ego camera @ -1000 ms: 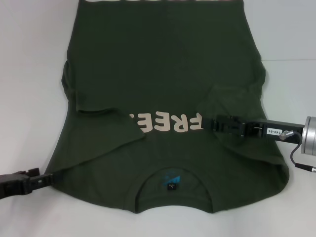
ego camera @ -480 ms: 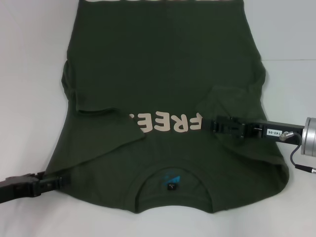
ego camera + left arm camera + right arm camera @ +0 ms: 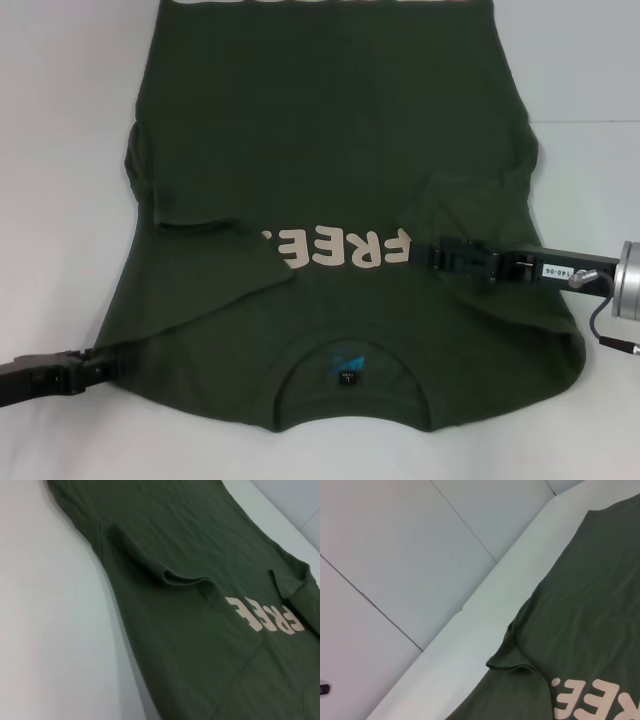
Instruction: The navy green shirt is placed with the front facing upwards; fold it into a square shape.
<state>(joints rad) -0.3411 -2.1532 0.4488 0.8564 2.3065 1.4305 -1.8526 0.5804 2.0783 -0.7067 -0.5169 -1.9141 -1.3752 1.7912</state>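
Shirt (image 3: 330,180) lay flat on table (image 3: 60,150), collar toward us, both sleeves folded inward. Right gripper (image 3: 415,250) sat at lettering (image 3: 335,250), left gripper (image 3: 110,363) at near shoulder edge; finger state of both: cannot tell. We judged next fold needed even, symmetric edge grips.

The dark olive-green shirt (image 3: 330,150) lies flat, front up, on the white bench (image 3: 60,150), collar nearest the robot with a small blue neck tag. Both short sleeves are folded inward over the chest, partly covering the cream "FREE" lettering.
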